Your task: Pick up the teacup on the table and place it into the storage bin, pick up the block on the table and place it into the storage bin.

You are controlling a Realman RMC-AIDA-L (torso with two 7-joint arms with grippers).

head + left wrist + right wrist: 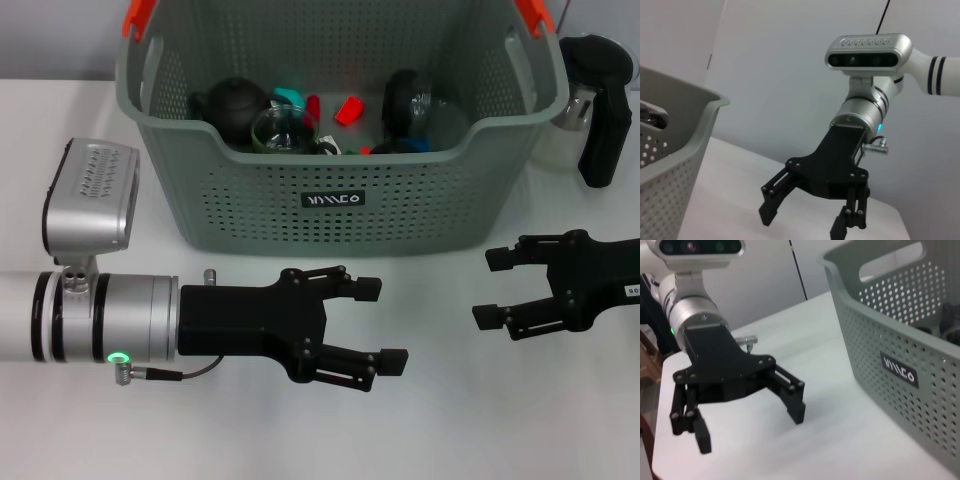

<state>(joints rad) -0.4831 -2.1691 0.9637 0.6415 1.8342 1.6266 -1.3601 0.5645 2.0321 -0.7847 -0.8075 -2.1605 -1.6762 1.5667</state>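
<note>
While both arms hang low over the white table [80, 440], the storage bin [340, 190] stands at the far side of it, beyond and between the two grippers, its black label [333, 200] facing them. Inside it lie a dark teapot [232, 105], a clear glass teacup [283, 130], small red and teal blocks [348, 110] and another dark glass vessel [410, 100]. Just outside the bin's right wall stands a black-handled kettle [598, 100]. On the near side, the left gripper [380, 325] hovers in front of the bin with its fingers spread wide and nothing between them. Well apart to the right, the right gripper [490, 288] likewise sits released and empty, pointing toward the left one.
</note>
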